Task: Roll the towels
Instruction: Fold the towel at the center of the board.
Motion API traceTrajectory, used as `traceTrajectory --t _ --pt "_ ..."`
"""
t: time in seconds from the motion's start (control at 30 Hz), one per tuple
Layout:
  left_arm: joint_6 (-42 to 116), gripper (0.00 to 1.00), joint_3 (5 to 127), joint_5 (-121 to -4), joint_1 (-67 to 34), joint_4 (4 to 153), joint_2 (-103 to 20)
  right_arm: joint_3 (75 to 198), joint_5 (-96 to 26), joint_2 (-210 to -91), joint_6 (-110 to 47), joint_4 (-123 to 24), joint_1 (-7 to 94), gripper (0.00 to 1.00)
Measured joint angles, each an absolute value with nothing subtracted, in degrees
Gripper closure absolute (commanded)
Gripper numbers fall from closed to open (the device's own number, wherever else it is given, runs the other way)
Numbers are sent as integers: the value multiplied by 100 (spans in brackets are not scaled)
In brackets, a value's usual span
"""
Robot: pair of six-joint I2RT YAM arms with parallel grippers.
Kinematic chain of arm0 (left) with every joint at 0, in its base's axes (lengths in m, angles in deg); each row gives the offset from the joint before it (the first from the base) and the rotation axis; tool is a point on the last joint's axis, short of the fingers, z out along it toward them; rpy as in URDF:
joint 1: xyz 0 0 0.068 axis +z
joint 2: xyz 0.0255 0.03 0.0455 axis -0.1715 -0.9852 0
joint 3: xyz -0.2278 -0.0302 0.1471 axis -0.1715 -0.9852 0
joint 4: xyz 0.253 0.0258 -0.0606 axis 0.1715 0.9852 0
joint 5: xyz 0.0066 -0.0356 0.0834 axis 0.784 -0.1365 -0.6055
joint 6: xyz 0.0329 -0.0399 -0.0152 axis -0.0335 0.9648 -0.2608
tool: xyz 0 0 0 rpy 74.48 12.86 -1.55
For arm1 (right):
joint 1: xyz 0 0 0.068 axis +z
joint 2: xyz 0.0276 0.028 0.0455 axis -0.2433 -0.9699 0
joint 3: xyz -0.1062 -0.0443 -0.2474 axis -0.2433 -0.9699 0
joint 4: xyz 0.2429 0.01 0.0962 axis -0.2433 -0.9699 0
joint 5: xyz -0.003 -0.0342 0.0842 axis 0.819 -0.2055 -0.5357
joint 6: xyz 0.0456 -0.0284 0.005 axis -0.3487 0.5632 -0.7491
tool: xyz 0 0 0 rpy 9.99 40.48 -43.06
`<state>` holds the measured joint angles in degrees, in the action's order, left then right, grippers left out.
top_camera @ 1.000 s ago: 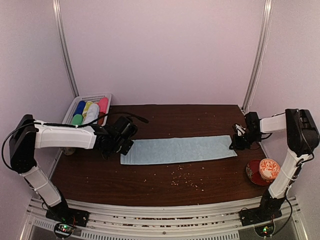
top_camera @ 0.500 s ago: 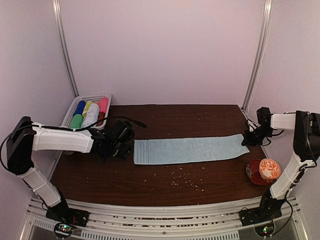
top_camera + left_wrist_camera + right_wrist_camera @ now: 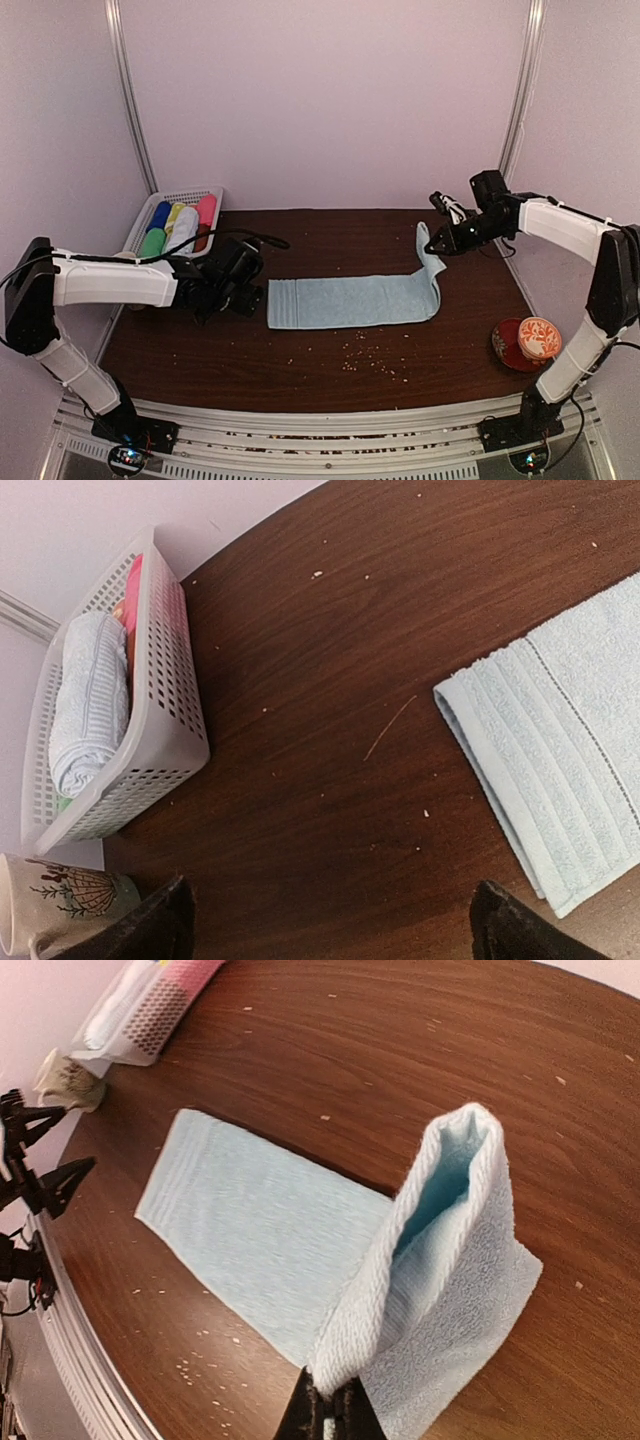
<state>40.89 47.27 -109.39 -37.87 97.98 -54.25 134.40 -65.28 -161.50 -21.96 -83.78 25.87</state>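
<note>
A pale light-blue towel (image 3: 345, 300) lies lengthwise across the middle of the brown table. Its right end is lifted off the wood and bends back over the flat part. My right gripper (image 3: 432, 247) is shut on that raised end, and in the right wrist view the fingers (image 3: 330, 1415) pinch the towel (image 3: 260, 1230) at its folded edge. My left gripper (image 3: 243, 298) hovers just left of the towel's left end, open, with bare wood between its fingertips (image 3: 505, 930). The left end of the towel (image 3: 565, 770) shows at the right of the left wrist view.
A white basket (image 3: 205, 194) with several coloured rolls stands at the back left corner; the basket (image 3: 165, 710) also shows from the left wrist. A patterned mug (image 3: 50, 905) stands beside it. A red saucer with a cup (image 3: 528, 340) sits at the right front. Crumbs (image 3: 365, 360) dot the wood.
My right gripper has risen and swung left with the towel's right end, folding it up and over. Before that the towel slid right. The left arm stayed almost still.
</note>
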Motion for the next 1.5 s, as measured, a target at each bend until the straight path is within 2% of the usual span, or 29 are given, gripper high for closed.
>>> traceTrajectory --t 0.27,0.63,1.13,1.5 --pt "4258 2 4799 -10944 -3787 9862 -5425 14118 -6764 -16616 -2639 -8017 3833 100" --pt "4402 2 4847 -11038 -3787 10085 -5425 15162 -6703 -17816 -3288 -7585 4861 100" --pt "4409 2 4847 -11127 -3781 10157 -5418 15635 -6474 -18944 -3546 -7252 5392 100" --pt "4404 2 4847 -11199 -3781 10155 -5418 15938 -6369 -19291 -3546 -7246 5593 100"
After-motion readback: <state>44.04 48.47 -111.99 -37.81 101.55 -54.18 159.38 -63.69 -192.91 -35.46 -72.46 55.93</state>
